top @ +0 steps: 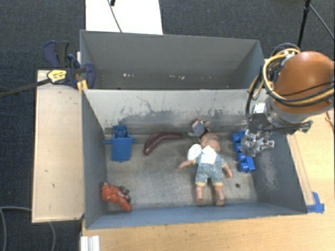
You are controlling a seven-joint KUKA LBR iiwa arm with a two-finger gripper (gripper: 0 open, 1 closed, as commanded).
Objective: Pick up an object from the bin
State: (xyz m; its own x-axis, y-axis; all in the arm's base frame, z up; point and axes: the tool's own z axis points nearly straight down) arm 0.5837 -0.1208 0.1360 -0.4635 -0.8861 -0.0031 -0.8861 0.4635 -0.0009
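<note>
Grey bin [172,61]: arm in from right, gripper [257,144] down over blue blocks [246,165]; grip unclear.

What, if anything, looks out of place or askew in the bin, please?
Nothing looks damaged or spilled. The doll lies flat on its back mid-bin, and the blue blocks sit jumbled at the right wall by the tool.

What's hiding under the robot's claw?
Blue toy pieces lie under the gripper, beside the doll. The gripper covers their middle, so how they join cannot be seen.
</note>
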